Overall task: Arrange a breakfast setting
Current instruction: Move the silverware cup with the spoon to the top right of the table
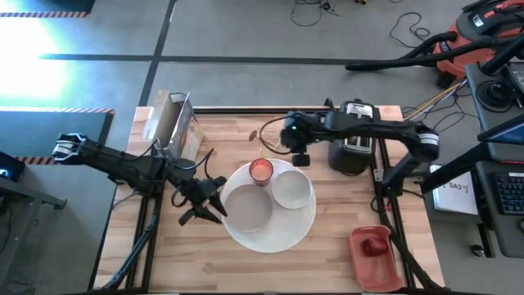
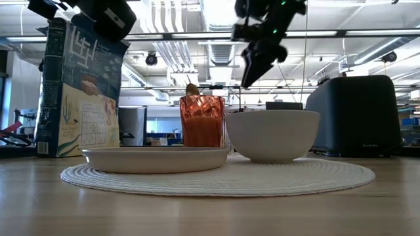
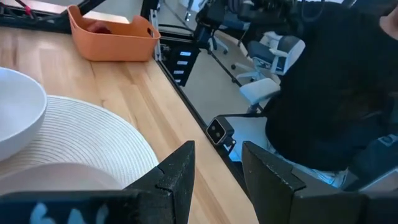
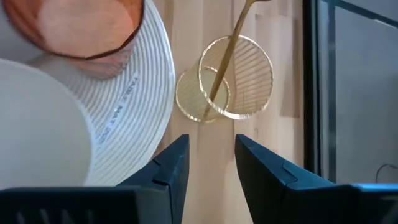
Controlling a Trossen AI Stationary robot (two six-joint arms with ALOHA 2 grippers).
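Note:
A large round white woven mat lies mid-table. On it stand a smaller white plate, a white bowl and a pink-red cup. A gold spoon leans in a clear ribbed glass on the wood beyond the mat. A small dark-red fruit sits in an orange tray. No toast shows. My left gripper is open and empty at the mat's left edge. My right gripper is open and empty, raised above the table between the cup and the toaster, near the spoon.
A black toaster stands at the far right. A cereal box stands at the far left. The orange tray sits at the near right corner. Bare wood shows along the near edge and to the mat's left.

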